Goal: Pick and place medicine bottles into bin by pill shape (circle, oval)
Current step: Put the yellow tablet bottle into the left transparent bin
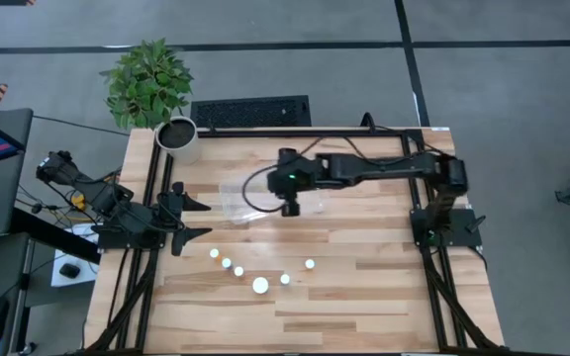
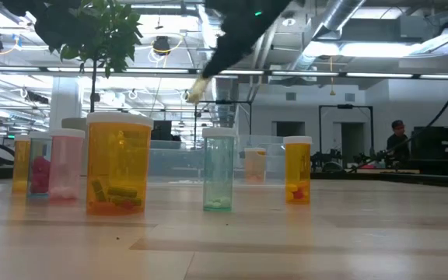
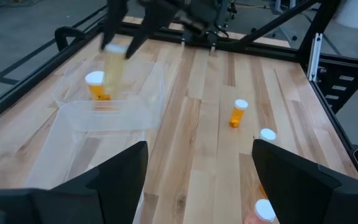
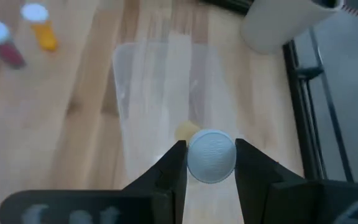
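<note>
My right gripper hangs over the clear two-compartment bin, shut on a small orange medicine bottle with a white cap. One orange bottle stands inside the bin. Several more bottles stand upright in an arc on the table near the front, among them a large one and a small one. In the low view they show as a large orange bottle, a pink one, a clear one and a small orange one. My left gripper waits open at the table's left edge. My right gripper pinches the bottle's round white cap between its two fingers, one on each side of the cap. The fingers point down, slanting from the table's right. The bottle hangs below them, lifted clear above the bin, its body tilted.
A white plant pot with a green plant stands at the table's far left corner, and a dark keyboard lies beyond the far edge. Bare wood lies to the right of the bottles and along the near edge. A person shows far off in the room.
</note>
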`<state>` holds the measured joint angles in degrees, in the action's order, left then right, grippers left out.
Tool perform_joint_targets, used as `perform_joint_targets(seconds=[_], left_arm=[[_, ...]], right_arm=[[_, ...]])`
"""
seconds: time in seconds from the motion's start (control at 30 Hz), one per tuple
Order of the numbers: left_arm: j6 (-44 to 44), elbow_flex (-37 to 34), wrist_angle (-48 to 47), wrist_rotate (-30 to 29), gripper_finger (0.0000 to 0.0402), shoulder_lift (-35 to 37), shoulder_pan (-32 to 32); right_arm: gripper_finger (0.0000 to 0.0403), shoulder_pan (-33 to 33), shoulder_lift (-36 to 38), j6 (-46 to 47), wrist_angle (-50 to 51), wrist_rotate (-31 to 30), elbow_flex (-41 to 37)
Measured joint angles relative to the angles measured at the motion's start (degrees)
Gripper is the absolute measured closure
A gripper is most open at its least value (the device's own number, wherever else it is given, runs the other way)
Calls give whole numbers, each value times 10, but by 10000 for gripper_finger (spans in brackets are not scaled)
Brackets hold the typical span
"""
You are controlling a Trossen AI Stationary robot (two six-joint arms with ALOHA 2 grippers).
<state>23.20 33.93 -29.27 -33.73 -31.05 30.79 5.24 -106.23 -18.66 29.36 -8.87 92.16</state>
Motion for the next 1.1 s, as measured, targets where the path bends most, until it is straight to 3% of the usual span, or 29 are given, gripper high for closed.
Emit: perform_joint_targets(seconds=[0.27, 0.47, 0.7, 1.1], left_arm=[[1, 0, 2, 1, 119, 0, 0], [4, 0, 0, 1, 119, 0, 0], [4, 0, -2, 3, 119, 0, 0], [9, 0, -8, 3, 119, 0, 0]], right_arm=[[289, 32, -139, 0, 92, 0, 169], [289, 52, -217, 29, 176, -1, 246], [289, 58, -260, 38, 206, -1, 252], [289, 58, -263, 38, 198, 13, 252]])
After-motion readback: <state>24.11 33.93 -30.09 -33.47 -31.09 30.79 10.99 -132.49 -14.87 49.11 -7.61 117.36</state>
